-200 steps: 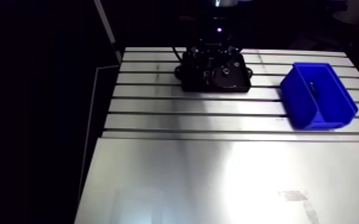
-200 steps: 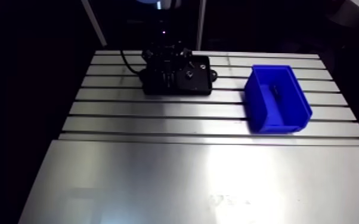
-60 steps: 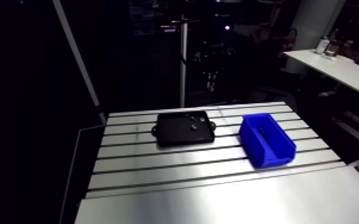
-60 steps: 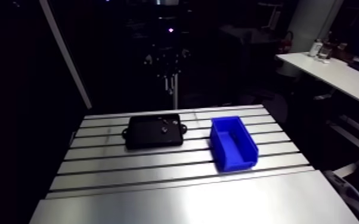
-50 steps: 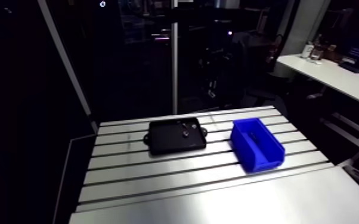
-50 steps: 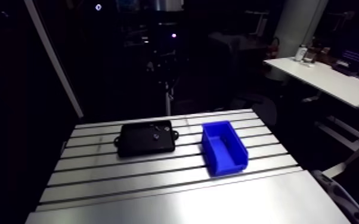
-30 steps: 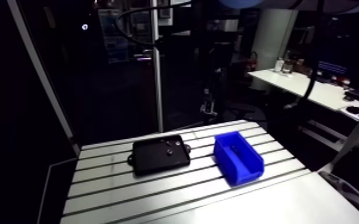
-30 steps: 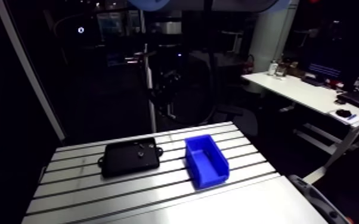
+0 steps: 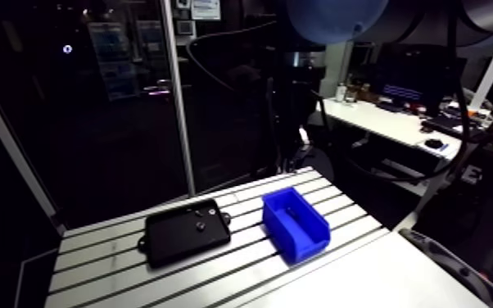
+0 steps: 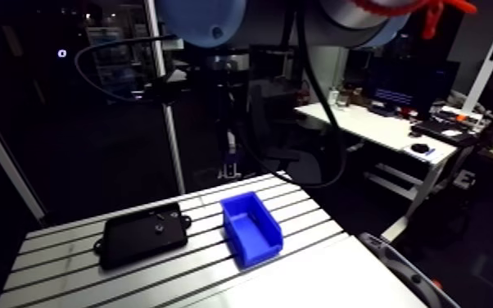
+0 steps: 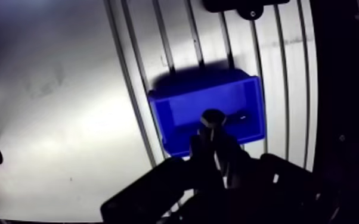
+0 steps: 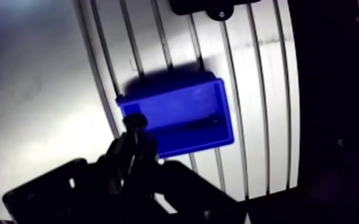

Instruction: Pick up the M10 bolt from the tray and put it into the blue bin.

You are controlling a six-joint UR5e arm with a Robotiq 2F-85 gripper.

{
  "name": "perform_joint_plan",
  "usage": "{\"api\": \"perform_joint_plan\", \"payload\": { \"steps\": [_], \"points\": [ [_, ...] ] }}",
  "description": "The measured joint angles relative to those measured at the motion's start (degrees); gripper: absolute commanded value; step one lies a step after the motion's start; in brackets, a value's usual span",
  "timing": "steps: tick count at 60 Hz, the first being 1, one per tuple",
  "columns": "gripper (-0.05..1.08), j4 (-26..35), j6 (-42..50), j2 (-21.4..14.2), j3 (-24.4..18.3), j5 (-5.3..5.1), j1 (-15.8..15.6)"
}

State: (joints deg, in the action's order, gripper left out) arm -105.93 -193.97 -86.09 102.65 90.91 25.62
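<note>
Blue plastic bin (image 11: 169, 125) stands directly under the claw (image 11: 214, 136), open side up, on the slotted aluminium surface (image 11: 277, 71).

Claw state: closed narrow on the bolt (image 11: 213, 117). The bolt is clamped between the two fingers (image 11: 201, 149). Its round dark head projects just past the fingertips, and everything below the head is hidden by the fingers.

Bolt position: in the wrist view the head lies over the bin's interior, roughly midway across it. The claw is raised well above the bin, and the bolt touches neither the bin's floor nor its walls.

Bin contents: one small dark item (image 11: 240, 116) with a pale glint lies on the bin floor, just to one side of the held bolt head as seen from above. It is too small to identify.

Black tray (image 9: 172, 242) lies ahead of the claw, beyond the bin. It is near the bin but apart from it, with bare slotted surface between the two. In the arm view two small pale specks (image 9: 201, 225) show inside the tray toward the bin side; what they are cannot be told.

Surface: the bin and tray both rest on the slotted part. A smooth, unslotted plate adjoins it to one side of the claw, brightly lit, with the bin close to that boundary but wholly on the slots.
</note>
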Motion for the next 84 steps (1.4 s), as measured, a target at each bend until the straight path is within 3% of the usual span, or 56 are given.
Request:
{"api": "perform_joint_plan", "payload": {
  "steps": [14,35,44,84],
  "points": [
    [1.05,-5.4,-5.3,2.7,0.8,0.37,1.0],
    [1.05,-11.7,-7.5,6.8,1.7,3.89,1.8],
    [1.05,-12.5,-8.2,7.8,2.1,4.91,2.4],
    [1.04,-14.7,-7.5,10.6,5.2,5.50,2.6]
  ]
}}
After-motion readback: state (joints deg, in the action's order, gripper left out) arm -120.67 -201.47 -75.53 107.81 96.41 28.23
